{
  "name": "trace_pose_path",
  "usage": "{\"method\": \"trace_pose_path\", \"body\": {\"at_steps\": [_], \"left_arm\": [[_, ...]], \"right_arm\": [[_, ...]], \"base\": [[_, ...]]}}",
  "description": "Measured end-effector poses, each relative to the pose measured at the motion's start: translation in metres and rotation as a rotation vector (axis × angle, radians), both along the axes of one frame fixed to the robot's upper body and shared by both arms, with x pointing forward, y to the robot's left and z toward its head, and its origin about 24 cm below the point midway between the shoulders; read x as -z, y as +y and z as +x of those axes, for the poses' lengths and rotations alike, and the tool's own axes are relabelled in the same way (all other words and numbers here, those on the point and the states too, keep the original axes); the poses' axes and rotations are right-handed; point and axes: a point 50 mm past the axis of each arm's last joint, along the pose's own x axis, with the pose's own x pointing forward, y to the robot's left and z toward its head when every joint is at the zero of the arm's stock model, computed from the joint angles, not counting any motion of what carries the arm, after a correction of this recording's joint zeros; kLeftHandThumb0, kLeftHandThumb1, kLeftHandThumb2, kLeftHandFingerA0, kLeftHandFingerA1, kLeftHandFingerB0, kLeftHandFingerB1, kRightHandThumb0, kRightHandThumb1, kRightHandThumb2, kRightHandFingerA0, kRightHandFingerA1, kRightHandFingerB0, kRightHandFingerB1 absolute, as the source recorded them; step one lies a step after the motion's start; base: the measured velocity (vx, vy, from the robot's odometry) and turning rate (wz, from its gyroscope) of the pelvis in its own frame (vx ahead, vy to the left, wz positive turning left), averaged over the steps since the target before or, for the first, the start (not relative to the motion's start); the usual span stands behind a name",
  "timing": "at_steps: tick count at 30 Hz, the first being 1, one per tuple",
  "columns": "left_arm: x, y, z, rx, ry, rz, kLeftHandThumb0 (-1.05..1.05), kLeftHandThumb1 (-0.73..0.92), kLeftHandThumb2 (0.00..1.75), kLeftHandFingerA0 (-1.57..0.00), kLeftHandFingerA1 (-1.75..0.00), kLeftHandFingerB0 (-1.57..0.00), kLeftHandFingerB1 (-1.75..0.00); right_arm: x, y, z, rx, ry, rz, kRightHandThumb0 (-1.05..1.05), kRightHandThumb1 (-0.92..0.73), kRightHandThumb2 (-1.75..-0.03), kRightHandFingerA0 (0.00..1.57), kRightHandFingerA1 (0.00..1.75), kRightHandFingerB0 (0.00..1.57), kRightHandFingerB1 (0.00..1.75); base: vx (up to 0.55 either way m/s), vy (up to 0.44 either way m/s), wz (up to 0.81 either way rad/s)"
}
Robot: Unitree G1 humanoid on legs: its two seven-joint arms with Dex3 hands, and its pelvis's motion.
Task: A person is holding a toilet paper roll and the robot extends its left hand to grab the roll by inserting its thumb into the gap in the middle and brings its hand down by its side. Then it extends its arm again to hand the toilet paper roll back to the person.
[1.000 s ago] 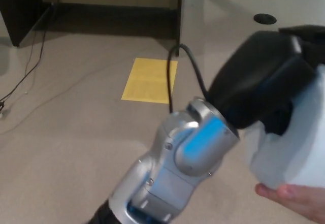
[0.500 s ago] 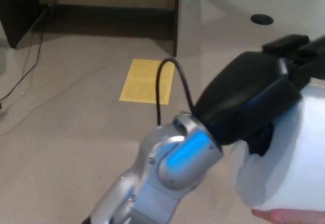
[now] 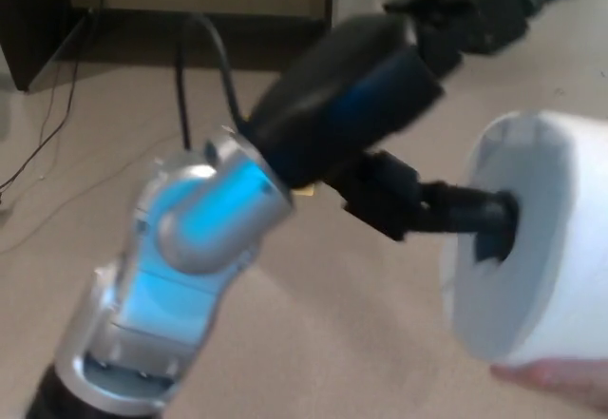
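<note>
White toilet paper roll (image 3: 532,248), core hole facing left, at lower right.

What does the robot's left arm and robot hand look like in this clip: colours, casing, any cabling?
The left arm has a silver metal wrist casing with rounded joint housings, screw heads and a glossy blue sheen. A thin black cable loops up behind it. The left robot hand is a bulky matte black shell with thick, blocky black fingers.

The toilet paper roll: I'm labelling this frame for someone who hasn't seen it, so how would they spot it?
Follow the silver arm up to the robot's black left hand. Its thumb enters the white cylindrical toilet paper roll at the right edge, the only white thing here.
</note>
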Motion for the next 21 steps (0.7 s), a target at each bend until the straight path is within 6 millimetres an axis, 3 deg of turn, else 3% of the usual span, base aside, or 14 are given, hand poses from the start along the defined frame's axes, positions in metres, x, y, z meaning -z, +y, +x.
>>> {"method": "trace_pose_path", "body": {"at_steps": [2, 3, 4, 5, 7, 8, 9, 10, 12, 15, 16, 21], "left_arm": [[-0.007, 0.009, 0.001, -0.01, 0.004, 0.007, -0.59, 0.38, 0.52, -0.11, -0.29, 0.0, -0.26], [-0.01, 0.013, 0.002, -0.017, 0.006, 0.011, -0.47, 0.31, 0.74, -0.01, -0.36, 0.0, -0.28], [-0.014, 0.018, 0.002, -0.024, 0.008, 0.015, -0.47, 0.31, 0.76, -0.05, -0.43, 0.0, -0.31], [-0.017, 0.022, 0.003, -0.03, 0.012, 0.017, -0.27, 0.14, 0.76, -0.02, -0.48, 0.0, -0.48], [-0.023, 0.032, 0.004, -0.045, 0.025, 0.021, -0.27, 0.14, 0.76, -0.02, -0.48, 0.0, -0.48], [-0.025, 0.038, 0.005, -0.055, 0.035, 0.022, -0.42, 0.33, 0.57, -0.2, -0.38, -0.13, -0.31], [-0.027, 0.043, 0.005, -0.062, 0.044, 0.021, -0.23, 0.18, 0.79, -0.13, -0.52, -0.08, -0.5], [-0.028, 0.047, 0.005, -0.067, 0.054, 0.017, -0.54, 0.37, 0.64, -0.28, -0.44, -0.14, -0.33], [-0.028, 0.062, 0.005, -0.089, 0.078, -0.005, -0.57, 0.39, 0.66, -0.28, -0.44, -0.14, -0.34], [-0.012, 0.086, 0.007, -0.128, 0.162, -0.055, -0.56, 0.39, 0.66, -0.26, -0.43, -0.12, -0.34], [-0.003, 0.094, 0.009, -0.146, 0.2, -0.07, -0.25, 0.24, 0.82, -0.1, -0.51, -0.06, -0.5], [0.046, 0.126, 0.013, -0.24, 0.383, -0.13, -0.21, 0.24, 0.82, -0.13, -0.52, -0.09, -0.5]], "right_arm": [[0.0, 0.0, 0.0, 0.0, 0.0, 0.0, -0.34, -0.66, -0.59, 0.7, 0.58, 0.59, 0.45], [0.0, 0.0, 0.0, 0.0, 0.001, 0.0, -0.34, -0.66, -0.6, 0.71, 0.59, 0.6, 0.46], [0.0, 0.0, 0.0, 0.0, 0.001, 0.0, -0.34, -0.66, -0.6, 0.72, 0.62, 0.6, 0.45], [0.0, 0.0, 0.0, 0.0, 0.001, 0.0, -0.34, -0.66, -0.6, 0.7, 0.56, 0.6, 0.45], [0.0, 0.0, 0.0, -0.001, 0.0, 0.0, -0.34, -0.66, -0.6, 0.7, 0.56, 0.6, 0.45], [0.0, 0.0, 0.0, -0.001, 0.0, 0.001, -0.33, -0.66, -0.6, 0.71, 0.57, 0.6, 0.45], [0.0, 0.0, 0.0, -0.001, 0.0, 0.001, -0.34, -0.66, -0.6, 0.72, 0.57, 0.6, 0.46], [0.0, 0.001, 0.0, -0.001, 0.0, 0.001, -0.35, -0.66, -0.58, 0.72, 0.57, 0.6, 0.45], [0.0, 0.001, 0.001, -0.002, -0.001, 0.001, -0.35, -0.66, -0.58, 0.71, 0.57, 0.61, 0.45], [-0.001, 0.0, 0.001, -0.002, -0.002, 0.0, -0.34, -0.65, -0.59, 0.71, 0.6, 0.6, 0.46], [-0.001, 0.0, 0.002, -0.002, -0.003, 0.0, -0.34, -0.65, -0.59, 0.71, 0.59, 0.6, 0.46], [-0.002, 0.0, 0.003, -0.001, -0.008, 0.001, -0.33, -0.65, -0.59, 0.73, 0.59, 0.6, 0.45]], "base": [[0.0, 0.0, 0.0], [0.0, 0.0, 0.0], [0.0, 0.0, 0.0], [0.0, 0.0, 0.0], [0.0, 0.0, 0.0], [0.0, 0.0, 0.0], [0.0, 0.0, 0.0], [0.0, 0.0, 0.0], [0.0, 0.0, 0.0], [0.0, 0.0, 0.0], [0.0, 0.0, 0.0], [0.0, 0.0, 0.0]]}}
